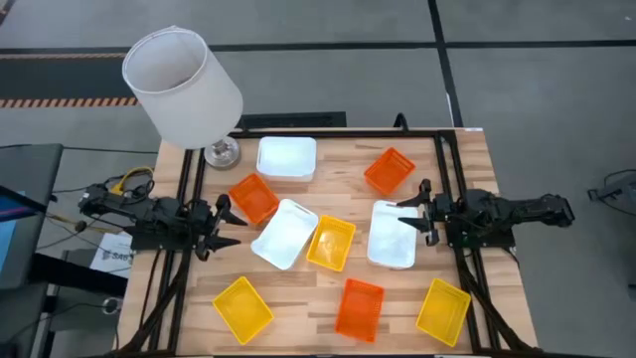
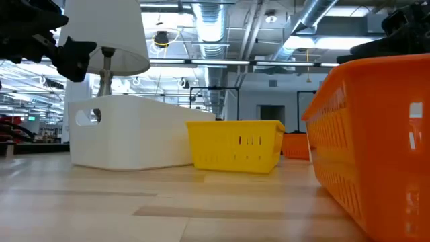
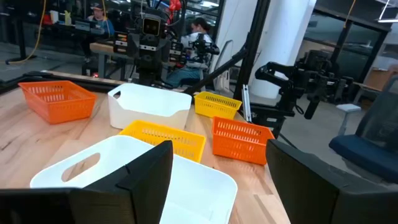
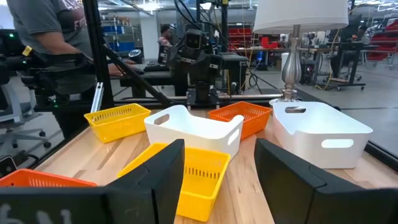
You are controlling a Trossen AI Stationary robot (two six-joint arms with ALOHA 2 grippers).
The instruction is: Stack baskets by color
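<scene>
Overhead, the right end effector [image 1: 409, 218] hangs with its fingers spread and empty at the right edge of a white basket [image 1: 392, 235], just above that basket's rim. The left end effector [image 1: 223, 225] waits at the table's left side, fingers likewise parted, near an orange basket [image 1: 253, 197] and a second white basket [image 1: 284, 234]. A yellow basket [image 1: 331, 243] lies between the two white ones; whether it touches either is hard to tell from above. A third white basket [image 1: 287, 158] sits toward the far edge, beside the lamp base [image 1: 222, 152], which the white lampshade [image 1: 182, 86] partly hides. More baskets are scattered about: orange [image 1: 389, 170] at far right, orange [image 1: 360, 308] near the front, yellow [image 1: 242, 309] front left, yellow [image 1: 443, 310] front right. None is stacked. In the low view, an orange basket wall [image 2: 376, 144] fills the right side and blocks what lies behind it. The wooden table [image 1: 298, 308] is pale. Beyond it, people [image 4: 53, 31] stand in the workshop.
</scene>
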